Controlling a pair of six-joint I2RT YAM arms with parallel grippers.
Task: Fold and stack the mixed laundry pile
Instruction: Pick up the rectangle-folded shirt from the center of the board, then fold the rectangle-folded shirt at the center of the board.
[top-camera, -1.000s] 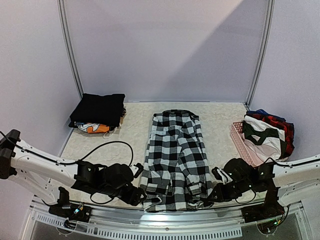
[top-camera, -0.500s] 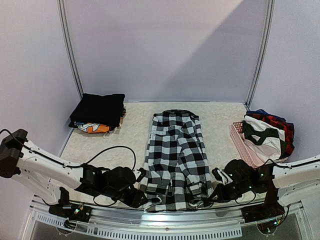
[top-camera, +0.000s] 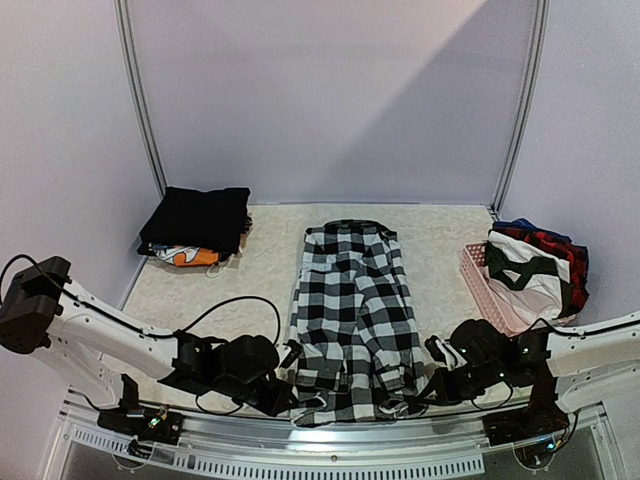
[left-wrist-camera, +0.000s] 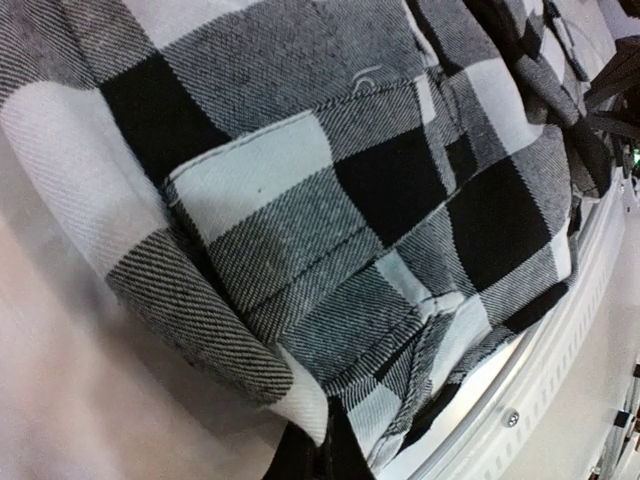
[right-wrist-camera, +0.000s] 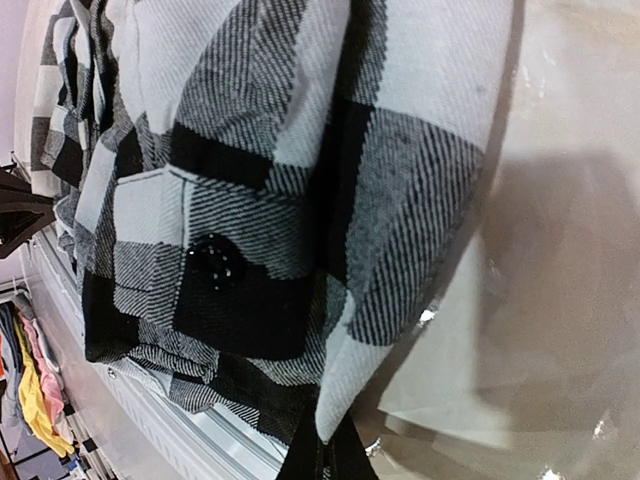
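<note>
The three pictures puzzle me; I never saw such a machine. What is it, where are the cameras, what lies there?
Two white robot arms stand at the table's near edge. The wide picture looks down from above; the two close-ups come from wrist cameras. A black-and-white checked shirt lies flat in the middle. The left gripper and right gripper are each shut on a near corner of it. Far left lies a folded black garment; right, a pink basket of clothes.

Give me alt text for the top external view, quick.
A black-and-white checked shirt lies flat at centre, its near corners pinched by the left end effector and right end effector. A folded black garment sits far left; a pink perforated plastic basket of clothes stands right.
</note>
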